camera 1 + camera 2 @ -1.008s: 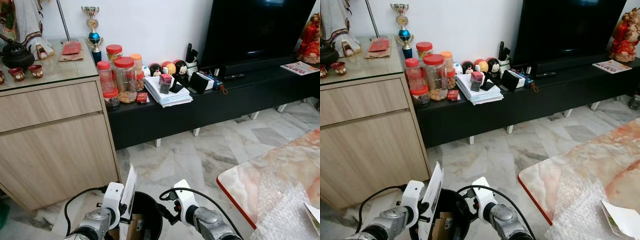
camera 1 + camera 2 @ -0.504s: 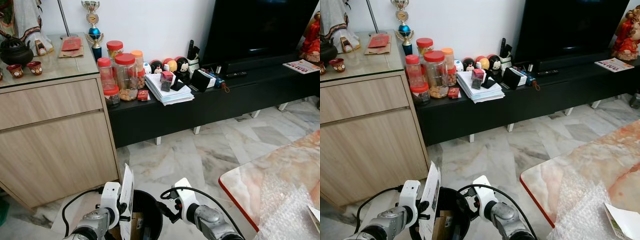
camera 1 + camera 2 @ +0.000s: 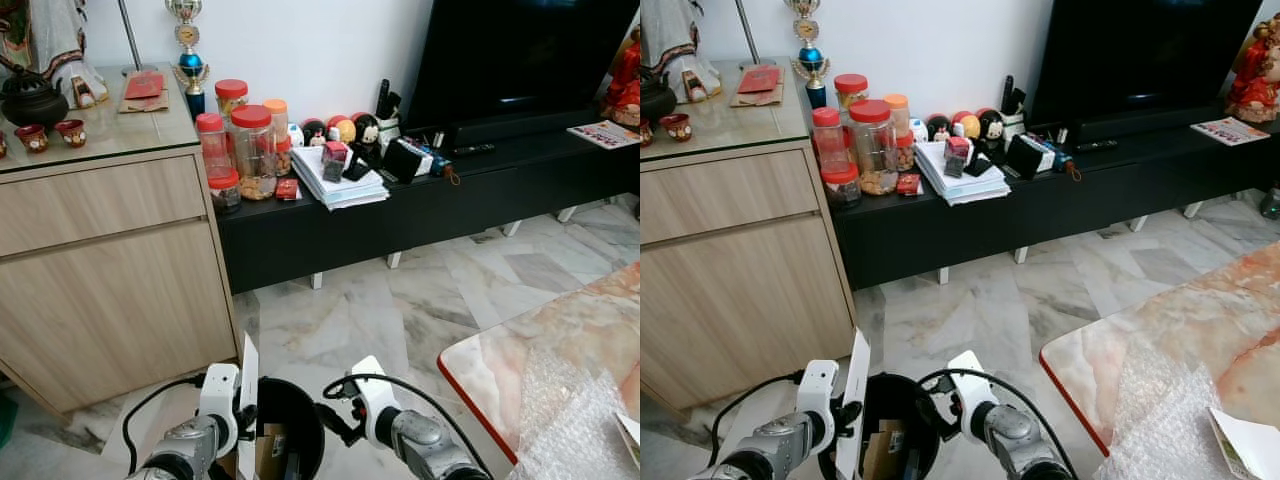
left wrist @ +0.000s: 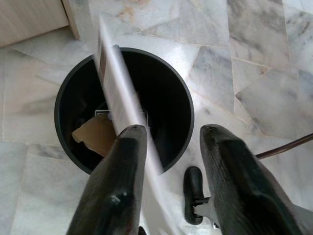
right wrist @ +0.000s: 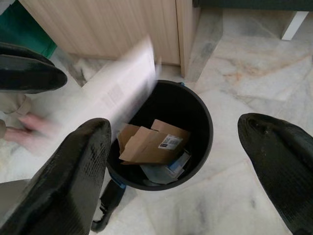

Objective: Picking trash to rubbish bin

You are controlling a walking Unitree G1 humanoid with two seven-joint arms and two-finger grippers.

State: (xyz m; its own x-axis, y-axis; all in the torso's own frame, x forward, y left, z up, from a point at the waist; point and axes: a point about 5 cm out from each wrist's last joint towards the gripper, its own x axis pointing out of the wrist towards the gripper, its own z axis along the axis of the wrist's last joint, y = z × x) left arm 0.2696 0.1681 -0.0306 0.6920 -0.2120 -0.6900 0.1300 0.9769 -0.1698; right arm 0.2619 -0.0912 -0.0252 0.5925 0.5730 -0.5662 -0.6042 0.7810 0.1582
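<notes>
The white sheet of paper [image 3: 248, 398] has been turned slightly more upright over the black rubbish bin [image 3: 300, 425] than a second ago. It is seen edge-on at the bin's left rim, blurred in the wrist views. The left gripper [image 4: 171, 161] has its fingers spread, the sheet lying against one finger [image 4: 120, 181]; whether it is pinched cannot be told. The right gripper [image 5: 181, 156] is held wide open beside the bin's right rim, nothing between its fingers.

In the way: only the sheet itself crosses the bin's mouth. Inside the bin, brown cardboard pieces [image 5: 151, 142] with a white label and some pale wrappers are seen.

Around it, a wooden cabinet [image 3: 110, 270] stands to the left, a black low console [image 3: 420, 200] behind, loaded with red-lidded jars [image 3: 250, 150] and a paper stack [image 3: 335, 180], a television [image 3: 520, 50] above. A marble-topped table [image 3: 540, 350] sits at right. The floor is pale marble tile.
</notes>
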